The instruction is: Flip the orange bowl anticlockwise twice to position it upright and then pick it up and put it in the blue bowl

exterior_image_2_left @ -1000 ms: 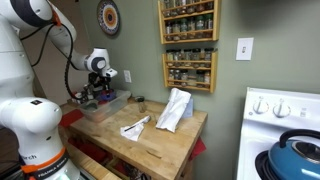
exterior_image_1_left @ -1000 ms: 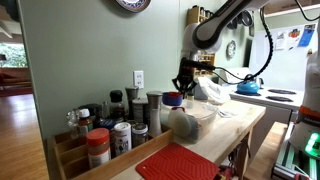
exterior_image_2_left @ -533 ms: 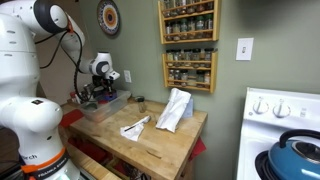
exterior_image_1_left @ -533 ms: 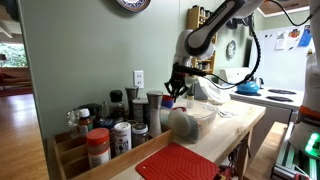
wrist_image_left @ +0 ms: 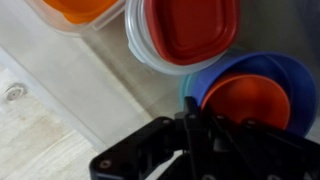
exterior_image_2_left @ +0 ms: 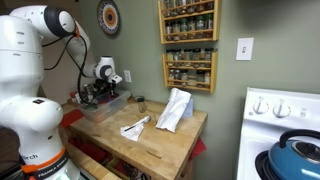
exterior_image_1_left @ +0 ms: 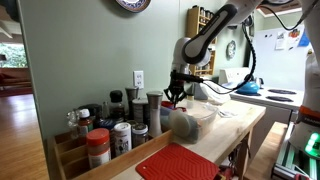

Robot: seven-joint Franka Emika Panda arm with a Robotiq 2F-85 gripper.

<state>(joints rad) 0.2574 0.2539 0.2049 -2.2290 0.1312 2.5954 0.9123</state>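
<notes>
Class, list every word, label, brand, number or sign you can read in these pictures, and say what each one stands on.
Nothing can be read with confidence.
Labels on the counter spice jars: too small.
Labels on the wall rack jars: blurred.
Face of the wall clock: blurred.
Dark marking on the robot base: too small.
On the orange bowl and the blue bowl: no lettering shows.

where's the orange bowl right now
In the wrist view the orange bowl sits inside the blue bowl at the right side, just below a red-lidded container.
</notes>
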